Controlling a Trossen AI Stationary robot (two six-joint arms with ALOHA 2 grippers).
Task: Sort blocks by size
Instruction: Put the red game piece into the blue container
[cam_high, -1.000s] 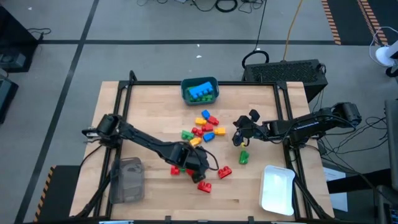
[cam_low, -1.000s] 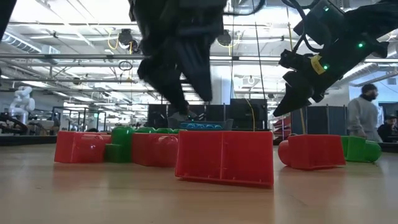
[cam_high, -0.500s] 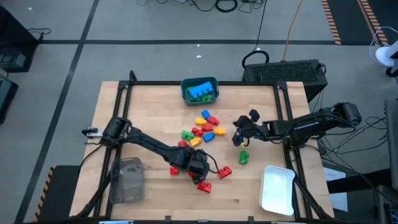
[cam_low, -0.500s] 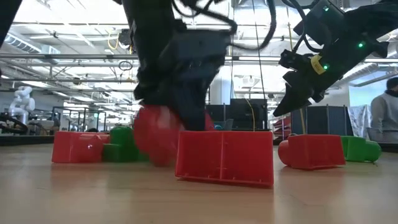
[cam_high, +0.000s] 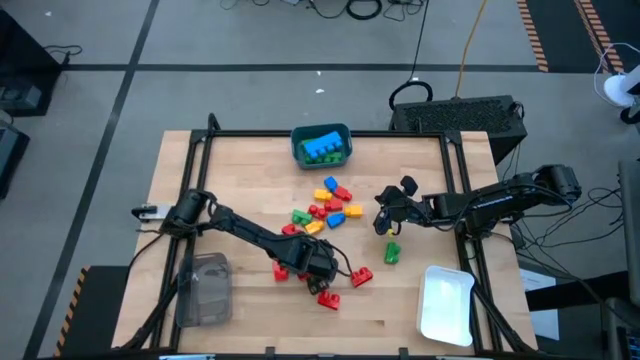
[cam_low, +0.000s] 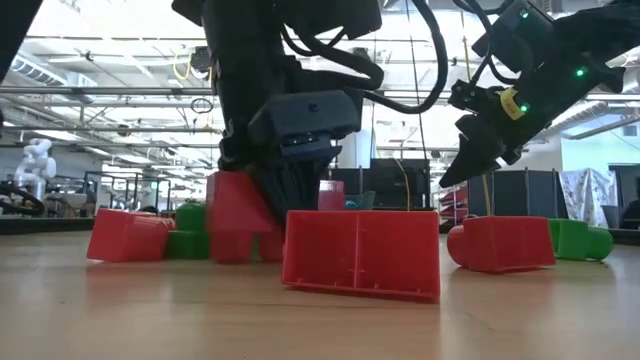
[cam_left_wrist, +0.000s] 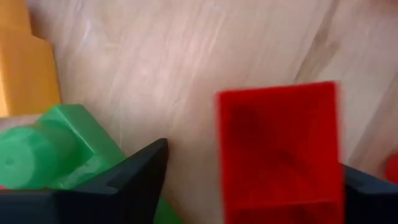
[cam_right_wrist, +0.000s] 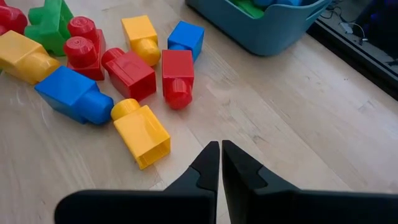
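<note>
Your left gripper (cam_high: 308, 268) is down at the tabletop (cam_high: 250, 180) with its jaws spread either side of a red block (cam_left_wrist: 280, 152). The block sits between them but nearer one jaw, and you cannot tell whether either jaw touches it yet. Judge it as light, stiff, hollow plastic with smooth, slippery walls — take it across two flat side walls, not over the stud, and squeeze gently or it may skate on the wood.

The left wrist view shows the block's open hollow side and a green block (cam_left_wrist: 50, 152) just outside one jaw; the low view instead shows it standing up among other red blocks (cam_low: 360, 253).

Beyond the left gripper, the loose pile of blocks (cam_high: 325, 205) lies between the two arms. The right gripper (cam_high: 384, 222) hovers with jaws pressed together, empty — its wrist view shows the pile and the teal bin (cam_right_wrist: 273, 25) ahead of them.
</note>
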